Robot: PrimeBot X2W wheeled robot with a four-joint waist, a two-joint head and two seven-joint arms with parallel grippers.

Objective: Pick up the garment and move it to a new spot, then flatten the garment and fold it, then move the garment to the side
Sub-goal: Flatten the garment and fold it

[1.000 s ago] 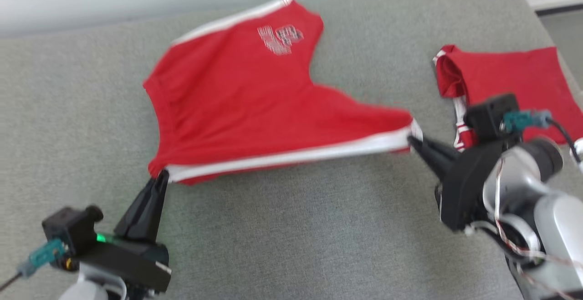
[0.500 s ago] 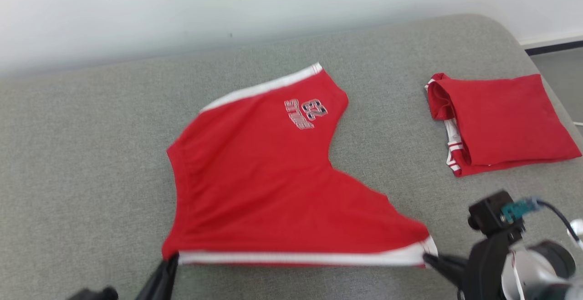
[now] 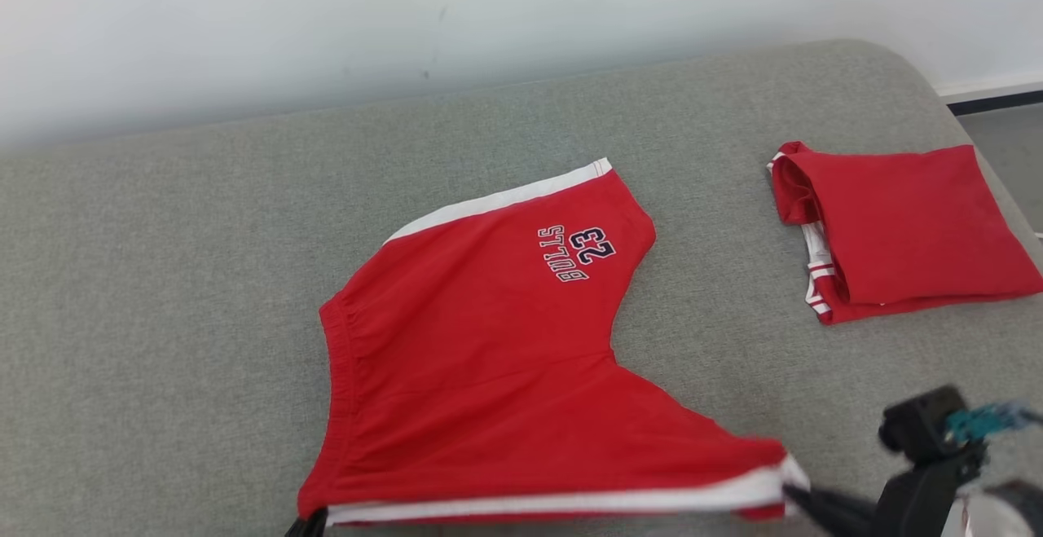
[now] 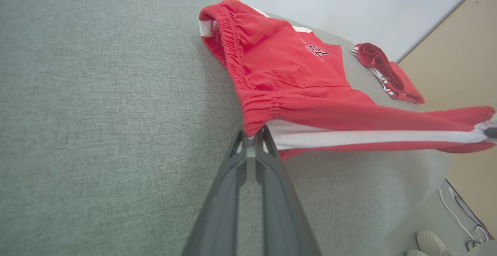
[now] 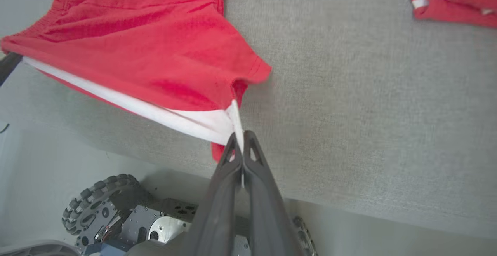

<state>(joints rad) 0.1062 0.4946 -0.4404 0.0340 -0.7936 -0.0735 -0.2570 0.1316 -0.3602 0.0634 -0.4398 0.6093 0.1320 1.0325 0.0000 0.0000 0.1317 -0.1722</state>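
Red shorts [image 3: 489, 358] with a white side stripe and a "BULLS 23" print lie spread on the grey sofa seat [image 3: 163, 276]. My left gripper [image 4: 253, 136] is shut on the waistband corner of the shorts [image 4: 287, 73], its tip at the lower left of the head view [image 3: 308, 527]. My right gripper [image 5: 240, 139] is shut on the white hem corner of the near leg [image 5: 155, 65], at the lower right of the head view [image 3: 792, 495]. The near edge is stretched between the two grippers and lifted a little off the seat.
A second red garment [image 3: 896, 231], folded, lies at the far right of the seat. A white wall rises behind the sofa. The seat's front edge runs just under the grippers; the robot's wheeled base [image 5: 116, 213] and a white shoe [image 4: 431, 244] are on the floor below.
The head camera has tilted up, shifting the whole picture down. Both grippers have pulled the shorts toward the seat's front edge, still shut on the same corners; the near edge stays taut.
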